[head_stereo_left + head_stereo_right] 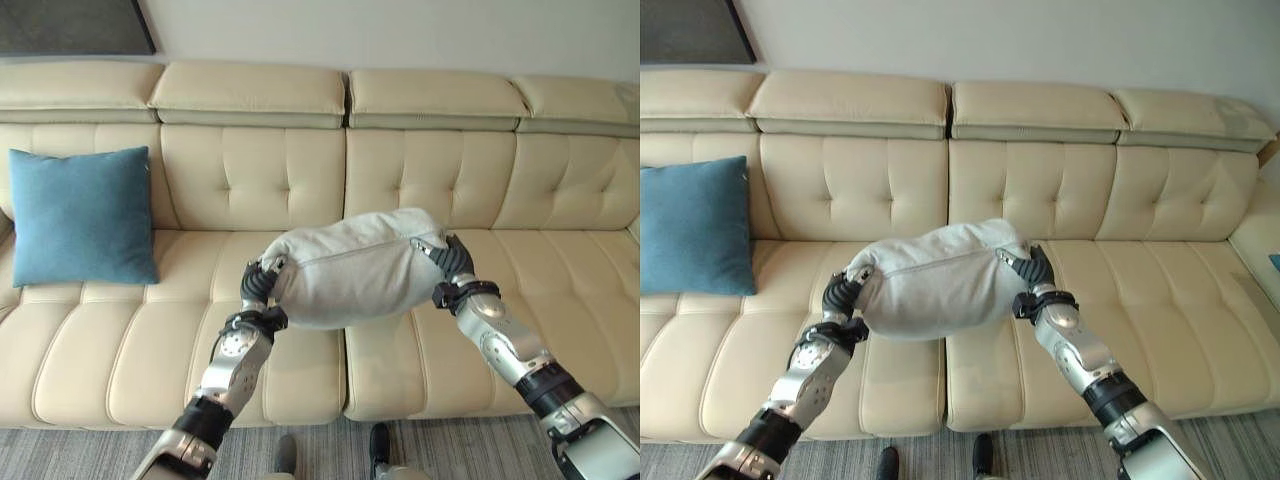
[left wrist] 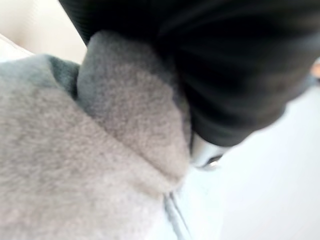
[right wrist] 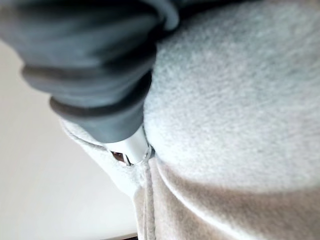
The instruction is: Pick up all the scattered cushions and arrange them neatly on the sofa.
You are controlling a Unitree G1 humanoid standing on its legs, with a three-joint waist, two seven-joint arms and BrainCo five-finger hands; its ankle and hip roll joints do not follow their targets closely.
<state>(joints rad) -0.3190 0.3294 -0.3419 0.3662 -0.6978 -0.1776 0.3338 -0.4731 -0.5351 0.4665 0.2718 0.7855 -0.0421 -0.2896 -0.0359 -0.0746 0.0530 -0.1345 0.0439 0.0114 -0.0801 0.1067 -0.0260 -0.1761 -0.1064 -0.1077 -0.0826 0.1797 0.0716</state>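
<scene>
A light grey cushion (image 1: 350, 268) hangs lengthwise between my two hands, just above the middle of the cream sofa's seat (image 1: 300, 370). My left hand (image 1: 260, 287) clasps its left end, with the fabric bunched against the hand's dark cover (image 2: 210, 75). At the other end my right hand (image 1: 452, 264) grips the cushion, its fingers (image 3: 131, 150) dug in beside the seam. A blue cushion (image 1: 80, 215) stands upright against the backrest at the sofa's left end.
The cream tufted sofa (image 1: 1040, 190) spans the whole width, with bare seat to the right of the grey cushion and between the two cushions. A grey rug (image 1: 90, 455) lies in front of it. A dark picture frame (image 1: 70, 25) hangs at the upper left.
</scene>
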